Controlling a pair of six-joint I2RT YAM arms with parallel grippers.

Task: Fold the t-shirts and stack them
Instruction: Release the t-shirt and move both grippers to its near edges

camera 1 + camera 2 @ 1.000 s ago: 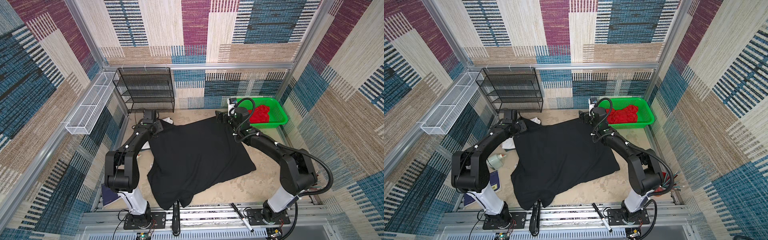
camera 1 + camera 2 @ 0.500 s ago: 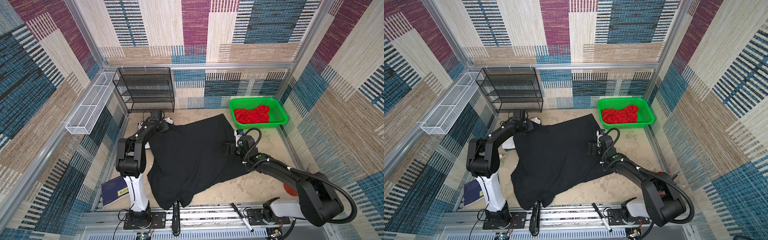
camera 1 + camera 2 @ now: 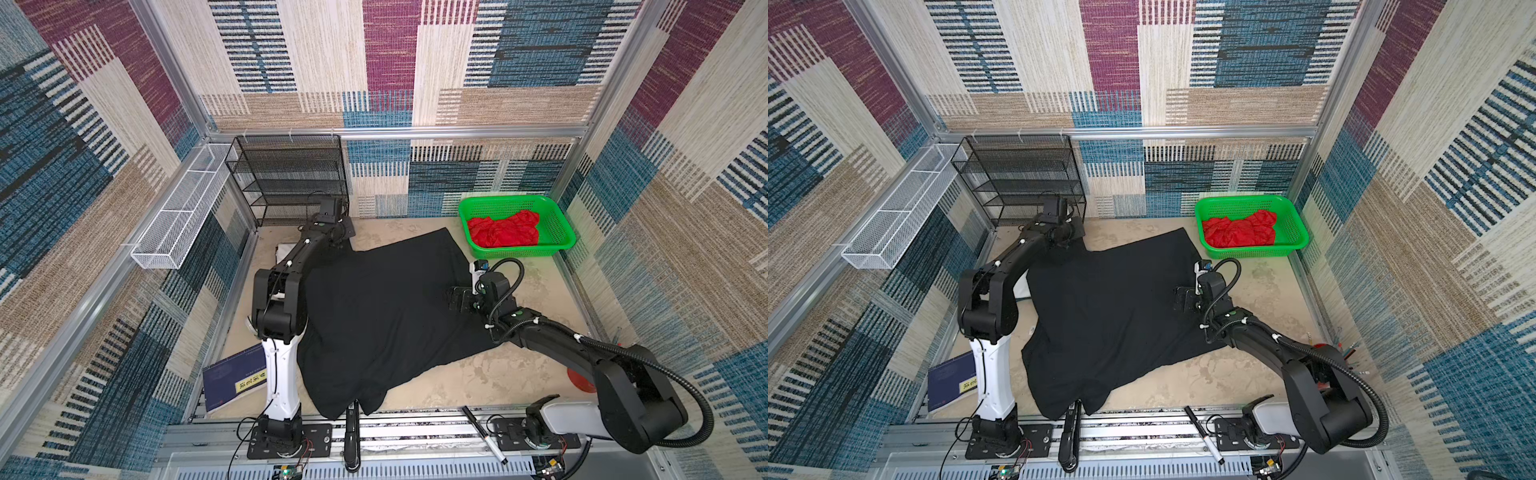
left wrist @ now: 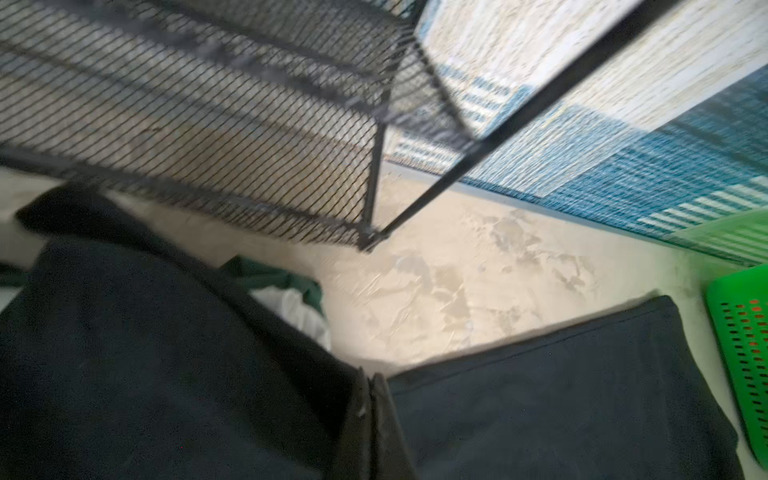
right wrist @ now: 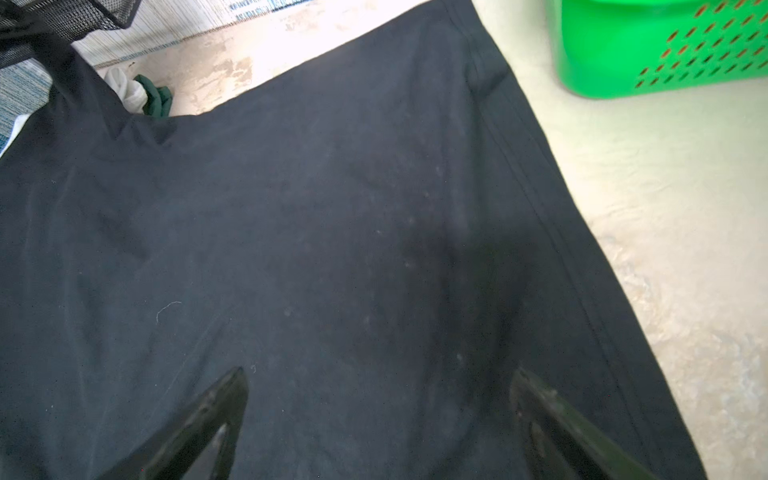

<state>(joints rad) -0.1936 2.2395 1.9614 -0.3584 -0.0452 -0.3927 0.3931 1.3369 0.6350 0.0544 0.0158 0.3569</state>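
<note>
A black t-shirt (image 3: 382,307) lies spread across the table in both top views. My left gripper (image 3: 338,239) is at its far left corner, shut on the black cloth (image 4: 371,380), which rises to the jaws. Beside that corner a white t-shirt (image 4: 291,307) and a dark green t-shirt (image 4: 278,278) peek out from under the black one. My right gripper (image 3: 455,301) hovers open just above the black shirt's right side (image 5: 378,372), with nothing between its fingers. A red t-shirt (image 3: 503,232) lies crumpled in the green basket (image 3: 557,245).
A black mesh rack (image 3: 291,183) stands at the back left, close behind my left gripper. A white wire basket (image 3: 178,220) hangs on the left wall. A blue book (image 3: 232,382), a black tool (image 3: 351,432) and a marker (image 3: 484,432) lie along the front edge.
My left gripper has closed on the shirt's far left corner. My right arm has drawn back from the far right corner towards the shirt's right edge, its gripper staying open.
</note>
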